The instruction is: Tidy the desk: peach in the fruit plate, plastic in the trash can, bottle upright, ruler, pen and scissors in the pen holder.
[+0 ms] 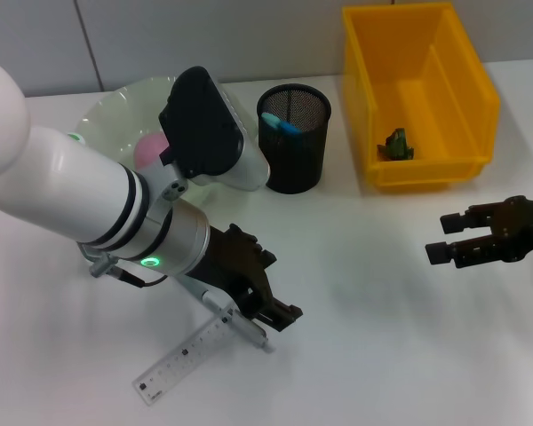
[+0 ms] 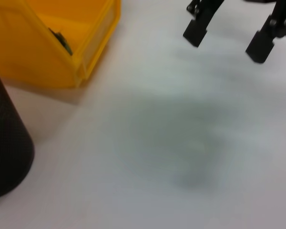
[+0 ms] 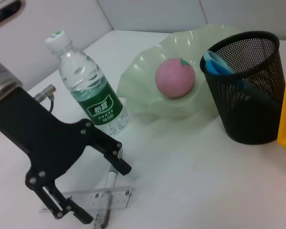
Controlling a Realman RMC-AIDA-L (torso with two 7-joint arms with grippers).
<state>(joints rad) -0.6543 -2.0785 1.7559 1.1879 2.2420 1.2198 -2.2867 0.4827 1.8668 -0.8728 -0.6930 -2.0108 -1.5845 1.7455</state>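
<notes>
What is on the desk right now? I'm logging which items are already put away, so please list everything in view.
peach: 1, pink, in the fruit plate
fruit plate: 1, pale green, behind the left arm, beside the pen holder
bottle: 1, clear with green label, upright beside the plate
pen holder: 1, black mesh, mid-desk, blue-handled item inside
trash can: 1, yellow bin, far right, small dark green scrap inside
ruler: 1, clear, flat on the desk at the left gripper
pen: 1, white and dark, lying across the ruler
left gripper: 1, black, open over ruler and pen
right gripper: 1, black, open, hovering at right
</notes>
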